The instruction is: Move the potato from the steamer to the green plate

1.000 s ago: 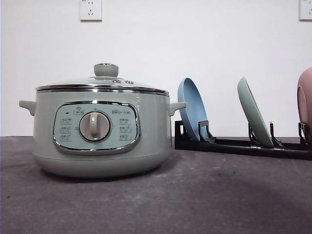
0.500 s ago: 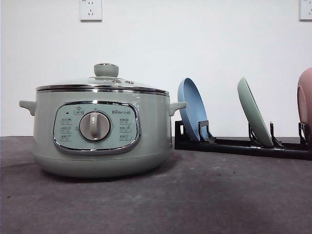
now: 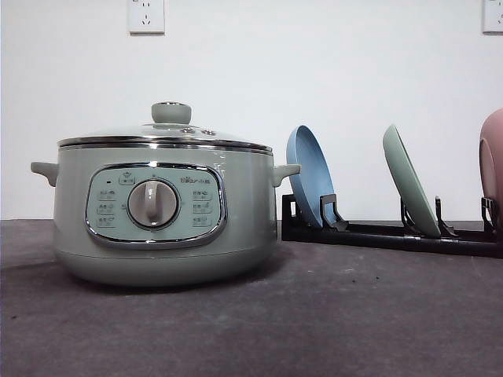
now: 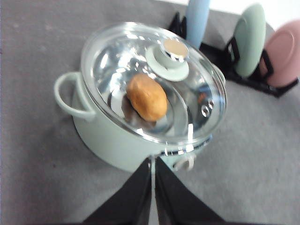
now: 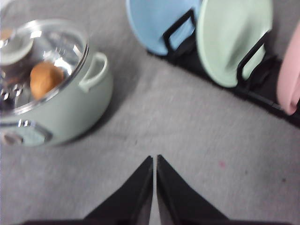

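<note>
Nothing has moved in the front view since a second ago. The orange-brown oval potato [image 4: 146, 97] sits inside my big round sage-green steamer [image 3: 161, 212], under its glass lid [image 4: 152, 79]. My left gripper [image 4: 153, 161] and right gripper [image 5: 154, 160] are both clenched, empty. The pale mint-green round plate [image 3: 410, 188] stands racked, so no step is done.

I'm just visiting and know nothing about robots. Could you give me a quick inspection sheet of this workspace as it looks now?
Surface: dark grey matte tabletop, a few small specks.
Job's things: oval orange-brown potato lies inside the round sage-green steamer, seen through its closed knobbed glass lid. Pale mint-green plate stands on edge in a black dish rack, right of the steamer.
Clutter: blue plate and pink dish stand in the same rack.
Grippers: left pincer shut, above the steamer, holding nothing; right pincer shut, above bare tabletop, holding nothing.
Cables: nothing seen.
Surroundings: white wall with two power sockets.
</note>
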Robot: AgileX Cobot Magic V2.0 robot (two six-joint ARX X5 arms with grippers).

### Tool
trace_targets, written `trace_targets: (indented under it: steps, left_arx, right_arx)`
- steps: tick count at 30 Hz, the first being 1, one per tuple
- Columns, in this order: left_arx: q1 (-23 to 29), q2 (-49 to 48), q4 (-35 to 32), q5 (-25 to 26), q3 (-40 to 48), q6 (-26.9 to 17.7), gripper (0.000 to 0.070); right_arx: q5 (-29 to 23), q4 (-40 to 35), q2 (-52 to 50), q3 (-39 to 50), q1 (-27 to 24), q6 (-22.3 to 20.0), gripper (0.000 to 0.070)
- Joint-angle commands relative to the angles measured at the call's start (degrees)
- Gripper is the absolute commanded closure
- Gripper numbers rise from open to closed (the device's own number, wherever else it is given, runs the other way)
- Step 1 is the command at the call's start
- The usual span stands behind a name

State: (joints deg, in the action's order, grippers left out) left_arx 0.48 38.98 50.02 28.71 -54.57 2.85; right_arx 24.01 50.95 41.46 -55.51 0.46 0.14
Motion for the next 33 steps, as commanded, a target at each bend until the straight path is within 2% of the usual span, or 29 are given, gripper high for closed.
trace_targets:
  steps: [1, 5, 7, 8, 9, 11, 13, 16, 25, 33]
  left_arx:
    - [-0.4, 0.3, 0.1, 0.4, -1.4, -2.2, 0.0697]
    - [-0.6, 0.3, 0.1, 0.3, -1.4, -2.2, 0.0697]
    - [-0.6, 0.3, 0.1, 0.3, -1.4, -2.2, 0.067]
    - [-0.6, 0.3, 0.1, 0.3, -1.4, -2.1, 0.0626]
    - [-0.6, 0.3, 0.1, 0.3, -1.4, -2.1, 0.0558]
    - [-0.6, 0.3, 0.1, 0.3, -1.4, -2.0, 0.0381]
    - [-0.6, 0.3, 0.1, 0.3, -1.4, -1.9, 0.0218]
    - [-0.6, 0.3, 0.1, 0.3, -1.4, -1.9, 0.0139]
    - [-0.6, 0.3, 0.1, 0.3, -1.4, -1.8, 0.0139]
    - [-0.6, 0.3, 0.1, 0.3, -1.4, -1.8, 0.014]
  right_arx:
    - [0.2, 0.9, 0.8, -1.6, 0.7, -2.5, 0.07]
    - [0.1, 1.2, 0.8, -2.1, 1.5, -2.5, 0.07]
    - [0.0, 1.2, 0.8, -2.1, 1.6, -2.5, 0.069]
    - [0.0, 1.2, 0.8, -2.1, 1.6, -2.4, 0.0639]
    - [0.0, 1.2, 0.8, -2.1, 1.6, -2.3, 0.0554]
    - [0.0, 1.2, 0.8, -2.1, 1.6, -2.0, 0.033]
    - [0.0, 1.2, 0.8, -2.1, 1.6, -1.9, 0.0177]
    - [0.0, 1.2, 0.8, -2.1, 1.6, -1.9, 0.0168]
    - [0.0, 1.2, 0.8, -2.1, 1.6, -1.4, 0.0168]
    - [-0.2, -1.4, 1.5, -2.3, 1.6, 1.5, 0.0168]
